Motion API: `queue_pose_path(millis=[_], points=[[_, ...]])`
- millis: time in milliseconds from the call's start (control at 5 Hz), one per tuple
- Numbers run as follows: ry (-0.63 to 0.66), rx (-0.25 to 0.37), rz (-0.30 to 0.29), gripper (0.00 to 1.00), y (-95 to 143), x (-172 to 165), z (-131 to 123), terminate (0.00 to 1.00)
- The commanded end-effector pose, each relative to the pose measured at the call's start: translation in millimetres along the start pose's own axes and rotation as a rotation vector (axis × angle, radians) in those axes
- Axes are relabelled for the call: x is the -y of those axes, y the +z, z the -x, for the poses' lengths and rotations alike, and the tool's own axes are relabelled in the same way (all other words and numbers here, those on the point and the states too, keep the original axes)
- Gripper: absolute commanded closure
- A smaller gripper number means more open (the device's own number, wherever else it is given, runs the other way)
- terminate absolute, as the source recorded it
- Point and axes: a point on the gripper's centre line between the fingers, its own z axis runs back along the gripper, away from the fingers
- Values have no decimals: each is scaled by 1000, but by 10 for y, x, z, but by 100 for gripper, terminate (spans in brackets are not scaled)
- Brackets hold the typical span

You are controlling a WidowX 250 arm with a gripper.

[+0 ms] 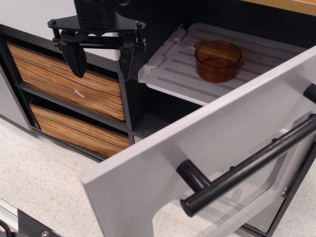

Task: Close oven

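The oven is a black cabinet with its large grey door (163, 163) swung open toward me in the foreground. The door has a clear window (242, 197) and a thick black bar handle (247, 168). Inside, a pale grey ribbed rack (173, 69) carries an amber transparent pot (217, 60). My gripper (101, 59) hangs at the upper left, in front of the wood-grain drawers and left of the oven opening. Its two black fingers are spread apart and hold nothing. It is apart from the door.
Two wood-grain drawers (69, 79) (79, 129) sit in the black frame left of the oven. A grey panel (10, 103) is at the far left edge. The speckled pale floor (39, 182) lies below.
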Motion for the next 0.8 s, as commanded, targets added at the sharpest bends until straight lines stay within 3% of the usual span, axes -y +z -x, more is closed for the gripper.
queue_pose_path(millis=[0,400,600], points=[[0,0,0,0,0,0,0,0],[223,12,72,0,354,301,245,0],[296,-30,99,0,584,491,347,0]])
